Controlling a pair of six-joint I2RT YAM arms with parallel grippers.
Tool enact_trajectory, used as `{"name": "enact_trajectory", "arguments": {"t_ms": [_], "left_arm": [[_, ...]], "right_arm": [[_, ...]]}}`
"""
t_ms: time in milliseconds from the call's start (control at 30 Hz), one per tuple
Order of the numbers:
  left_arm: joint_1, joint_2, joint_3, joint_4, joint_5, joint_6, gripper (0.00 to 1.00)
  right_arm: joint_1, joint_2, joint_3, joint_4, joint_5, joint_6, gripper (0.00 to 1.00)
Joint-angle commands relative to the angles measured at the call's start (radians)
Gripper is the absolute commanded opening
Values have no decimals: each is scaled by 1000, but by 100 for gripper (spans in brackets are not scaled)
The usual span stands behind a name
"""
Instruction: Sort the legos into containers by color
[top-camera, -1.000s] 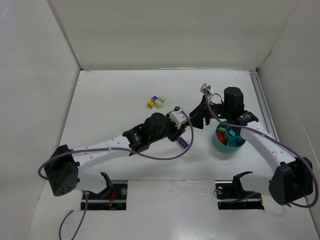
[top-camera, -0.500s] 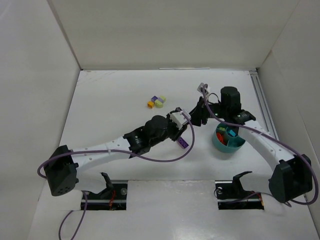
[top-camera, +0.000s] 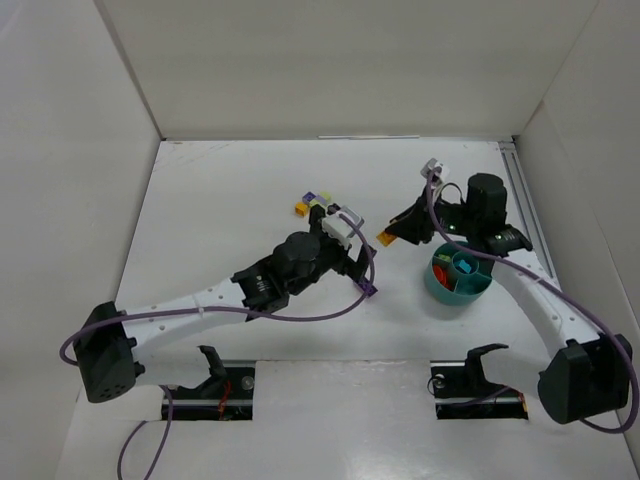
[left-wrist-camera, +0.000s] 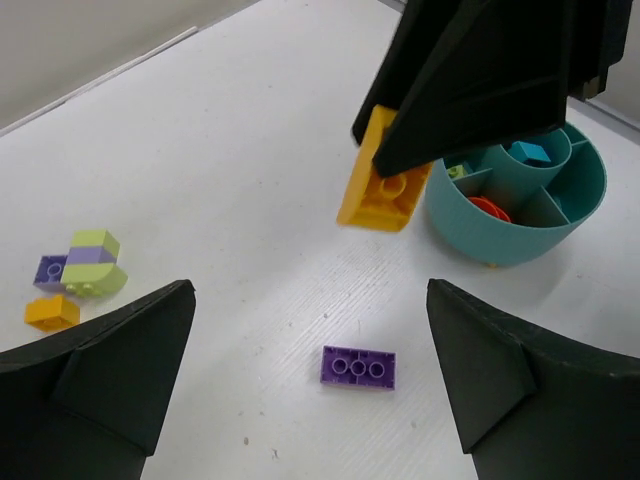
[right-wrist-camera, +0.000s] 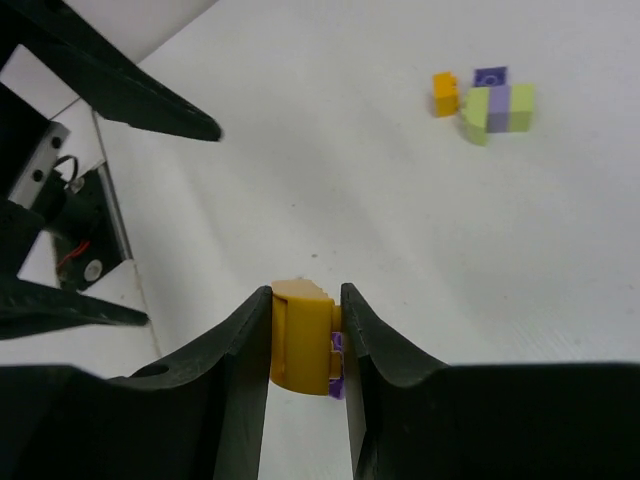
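**Legos: one held, six loose, three visible in the bowl**

Legos lie in three places. The right fingers (right-wrist-camera: 230, 400) are clamped on one yellow-orange brick (right-wrist-camera: 300, 335), holding it above the white surface (top-camera: 220, 200), just to the left of the single teal bowl (top-camera: 458, 300).

Below and a little nearer, one flat purple brick (left-wrist-camera: 358, 366) with three studs lies alone on the surface. The left fingers (left-wrist-camera: 100, 370) are spread wide above it with nothing between them.

Farther back sits a tight cluster of five pieces. These are one small orange brick (left-wrist-camera: 52, 312), one small purple brick (left-wrist-camera: 50, 270), and two pale green bricks with a light purple one between them. From where I stand they seem to touch, or nearly so.

The bowl is split into compartments around a central cup. I can make out one teal piece (left-wrist-camera: 530, 152) in the cup, one red piece (left-wrist-camera: 487, 208) in a side compartment, and a bit of pale green (left-wrist-camera: 457, 172) in another. The right arm hides part of the bowl.
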Motion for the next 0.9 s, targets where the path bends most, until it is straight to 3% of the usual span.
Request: {"name": "enact_trajectory", "arguments": {"t_ms": [0,167,200,367,500,633,867], "left_arm": [[-4,-85,-26,-1,-67,-98,100],[74,-128,-63,-50,-122,-243,100],[98,-128,-63,-64,-122,-269,100],[285,-92,-12,-188,-18,-410,100],[437,-41,21,-236,42,-463,100],[603,8,31,-247,234,-494,100],[677,34,40,-299,235,-515,100]], "right_arm": [[-81,-54,-25,17,8,-50,8],[-159,-129,83,-358,257,-284,8],[-159,-149,99,-403,405,-301,8],[-222,-302,119,-552,757,-323,9],[-233,-330,139,-604,838,-334,9],[-233,-330,150,-627,858,-334,10],[-233,-303,150,-637,939,-343,10]]}}
